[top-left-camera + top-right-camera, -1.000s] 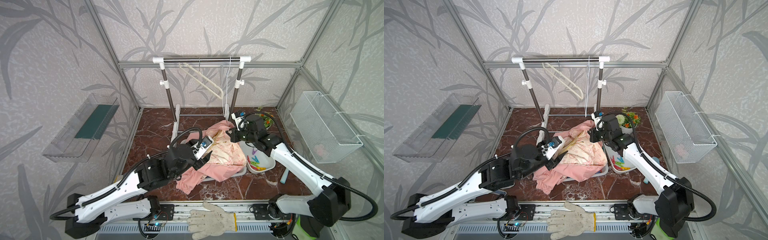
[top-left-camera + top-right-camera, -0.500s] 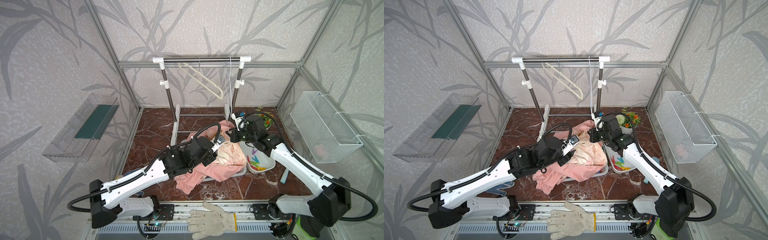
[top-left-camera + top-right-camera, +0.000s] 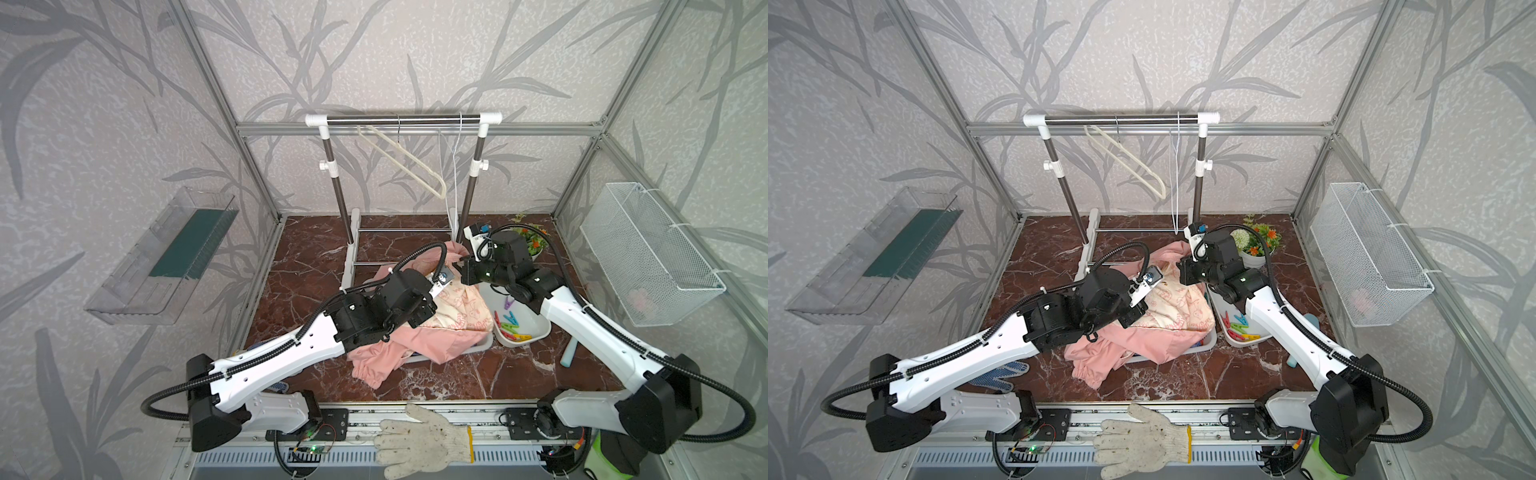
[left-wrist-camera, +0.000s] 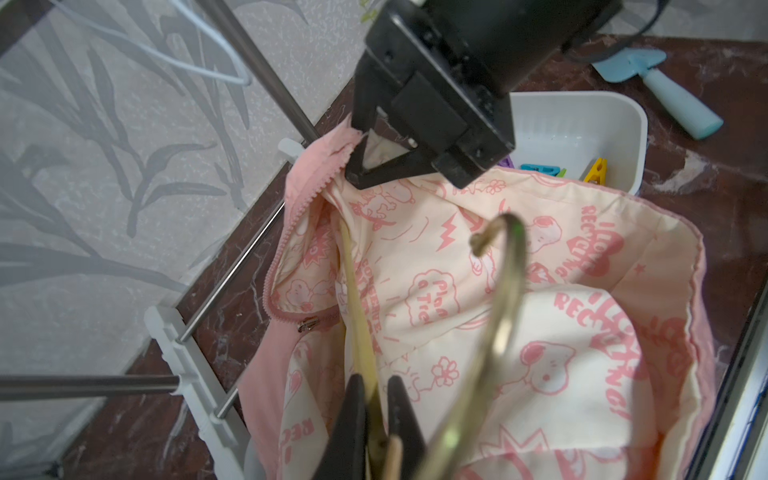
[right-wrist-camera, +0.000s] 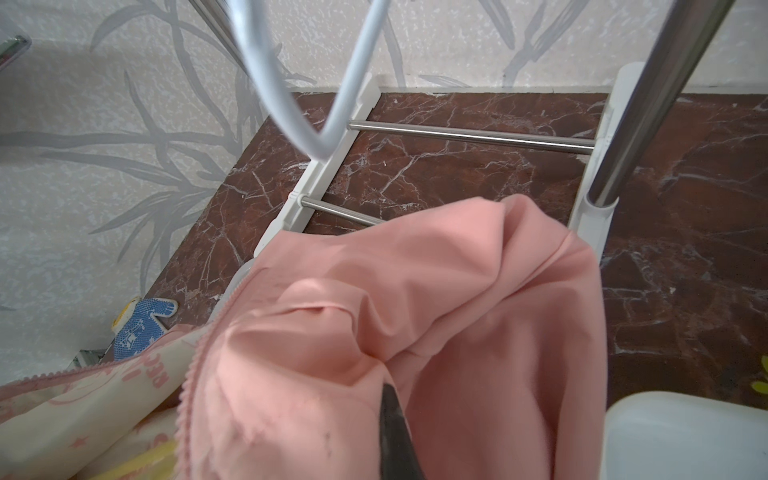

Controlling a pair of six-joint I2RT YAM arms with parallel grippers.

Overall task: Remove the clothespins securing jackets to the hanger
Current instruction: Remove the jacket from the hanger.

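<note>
Where both top views give the whole cell, only the wrist views show the grips. Item 1, pink jacket (image 3: 432,332): heaped over a shallow white tray on the marble desk (image 3: 307,266), cream patterned lining (image 4: 540,291) turned up, 1 cuffed sleeve trailing onto the desk.

Item 2, left claw (image 4: 376,419): in the left wrist view its 2 black fingers are closed on the cream hanger (image 4: 359,316) lying inside the jacket; the hanger's metal hook (image 4: 503,291) curves up past them.

Item 3, right claw (image 4: 365,166): the same view shows it pinched shut on the jacket's zipper edge. The right wrist view shows pink cloth and 1 dark fingertip (image 5: 395,432).

Item 4, white bin (image 3: 536,328): just beside the jacket, holding loose clothespins (image 3: 509,322) in green, blue, yellow, pink and purple; count unclear.

Item 5, garment rail (image 3: 403,120): carries 1 bare cream hanger (image 3: 407,162) and 1 thin white wire hanger (image 3: 1175,178).

Item 6, wire basket (image 3: 648,253): mounted on the side wall, 1 pale pink thing inside, too faint to name.

Item 7, clear wall tray (image 3: 166,257): holds 1 dark green strip.

Item 8, blue-dotted glove (image 3: 1000,374): seen in a top view and the right wrist view.
</note>
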